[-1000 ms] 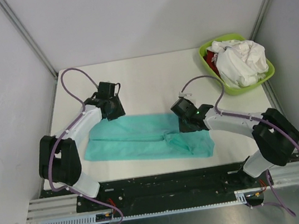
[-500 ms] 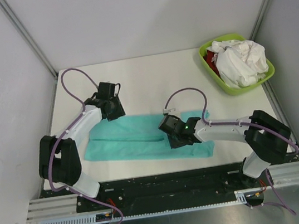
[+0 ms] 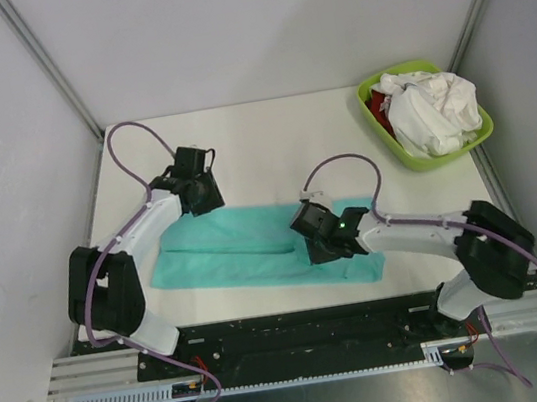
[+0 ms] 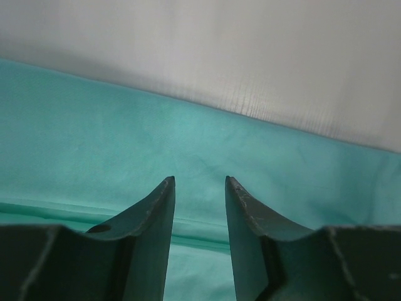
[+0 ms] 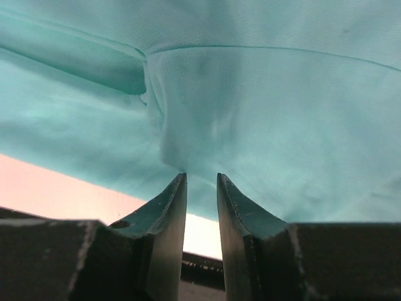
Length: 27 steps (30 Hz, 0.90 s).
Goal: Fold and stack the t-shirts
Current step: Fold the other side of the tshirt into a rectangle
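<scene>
Table (image 3: 268, 130): white, grey walls on three sides.
Teal t-shirt (image 3: 226, 253) lies flat along the near half of the table, folded into a long band. Its right end is doubled back on itself, and a fold ridge runs lengthwise.
Lime-green basin (image 3: 434, 162) sits in the far right corner, well apart from the teal one. A crumpled white t-shirt (image 3: 432, 111) fills it, with a bit of red cloth (image 3: 377, 105) at its left rim.
Left gripper (image 3: 207, 206) is at the far left edge of the teal shirt (image 4: 94, 144). Its wrist view shows the left gripper (image 4: 199, 180) with fingers parted over flat cloth, nothing between them.
Right gripper (image 3: 329, 251) sits on the doubled right end. In its wrist view the right gripper (image 5: 200, 177) is nearly closed, but no cloth is between the tips, so it is not pinching the shirt.
Purple cables (image 3: 344, 161) arc over both arms.
</scene>
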Tool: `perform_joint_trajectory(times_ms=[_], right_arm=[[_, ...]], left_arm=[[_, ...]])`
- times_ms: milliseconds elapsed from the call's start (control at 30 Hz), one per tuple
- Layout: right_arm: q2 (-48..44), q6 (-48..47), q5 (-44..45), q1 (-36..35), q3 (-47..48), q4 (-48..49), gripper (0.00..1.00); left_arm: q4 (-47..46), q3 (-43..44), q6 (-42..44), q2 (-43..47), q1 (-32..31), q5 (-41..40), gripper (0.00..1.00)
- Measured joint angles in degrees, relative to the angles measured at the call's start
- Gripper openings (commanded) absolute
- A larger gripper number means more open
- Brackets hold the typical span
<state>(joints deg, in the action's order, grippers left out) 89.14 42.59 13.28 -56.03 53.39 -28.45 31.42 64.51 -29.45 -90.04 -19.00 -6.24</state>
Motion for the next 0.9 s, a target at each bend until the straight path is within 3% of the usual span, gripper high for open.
perform_joint_trajectory(times_ms=[200, 467, 900], right_arm=[[-13.0, 5.8, 2.5, -1.8, -2.0, -5.7, 0.38], [-28.2, 17.1, 2.3, -2.7, -16.4, -12.5, 0.46], [-36.5, 21.5, -1.8, 9.6, -26.6, -11.6, 0.47]], left_arm=[[0.0, 0.0, 0.1, 2.1, 0.0, 0.5, 0.43], [0.0, -0.1, 1.0, 3.8, 0.0, 1.8, 0.43], [0.0, -0.1, 1.5, 4.0, 0.0, 2.6, 0.43]])
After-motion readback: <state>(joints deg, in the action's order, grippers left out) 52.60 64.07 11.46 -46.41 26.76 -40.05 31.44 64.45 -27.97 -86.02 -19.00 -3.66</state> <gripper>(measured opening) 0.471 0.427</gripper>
